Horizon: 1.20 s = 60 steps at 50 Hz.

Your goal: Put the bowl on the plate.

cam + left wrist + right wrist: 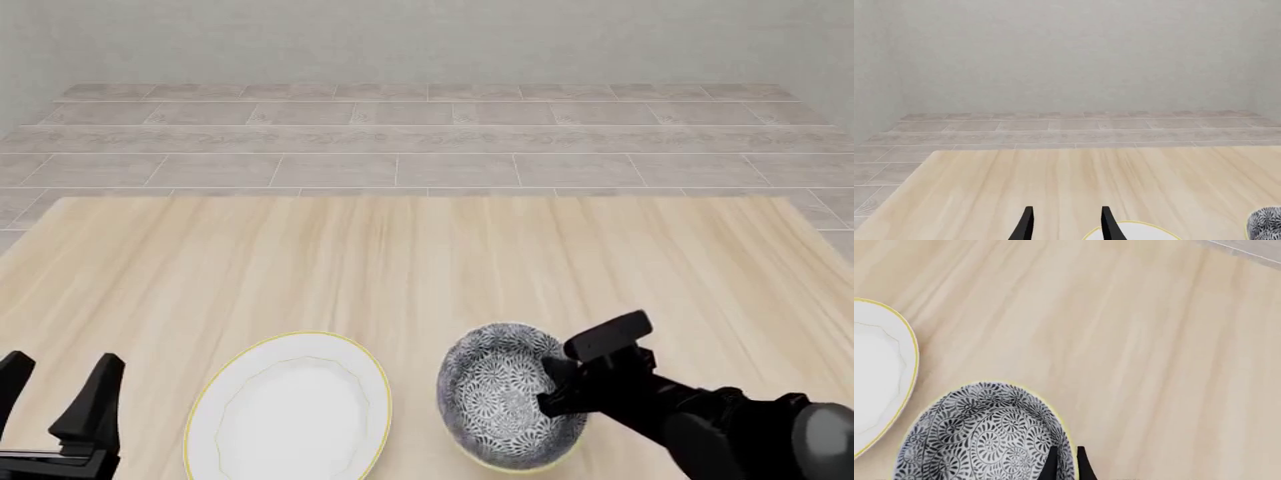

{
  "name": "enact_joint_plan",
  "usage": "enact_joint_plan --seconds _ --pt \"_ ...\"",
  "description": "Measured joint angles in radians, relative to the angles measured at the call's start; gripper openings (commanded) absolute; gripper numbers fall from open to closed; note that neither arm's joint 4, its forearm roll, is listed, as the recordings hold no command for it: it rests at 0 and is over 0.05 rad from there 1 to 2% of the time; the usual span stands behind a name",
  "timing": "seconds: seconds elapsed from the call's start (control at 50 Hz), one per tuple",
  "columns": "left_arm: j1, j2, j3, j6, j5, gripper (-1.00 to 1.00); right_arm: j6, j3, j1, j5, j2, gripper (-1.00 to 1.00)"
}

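The bowl (501, 398), with a dark floral pattern and a pale rim, sits near the table's front edge just right of the plate (287, 412), with a small gap between them. My right gripper (550, 390) is at the bowl's right rim. In the right wrist view its fingers (1051, 466) straddle the rim of the bowl (981, 435), one inside and one outside, shut on it; the plate (874, 370) lies beside. My left gripper (56, 395) stands open left of the plate, holding nothing. The left wrist view shows the left gripper (1067, 225), the plate's edge (1137, 231) and the bowl (1264, 224).
The light wooden table (427, 270) stretches ahead of both dishes to its far edge. Beyond that edge are a tiled floor (427, 140) and a pale wall.
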Motion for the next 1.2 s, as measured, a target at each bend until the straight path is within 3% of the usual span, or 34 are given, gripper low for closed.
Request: enact_joint_plan --seconds 0.68,1.2 --pt "0.002 0.032 -0.004 -0.001 -0.035 1.0 0.092 -0.14 0.03 0.279 -0.244 -1.0" --pt "0.0 0.041 -0.007 -0.001 -0.046 1.0 0.196 -0.324 0.141 0.407 -0.177 -1.0"
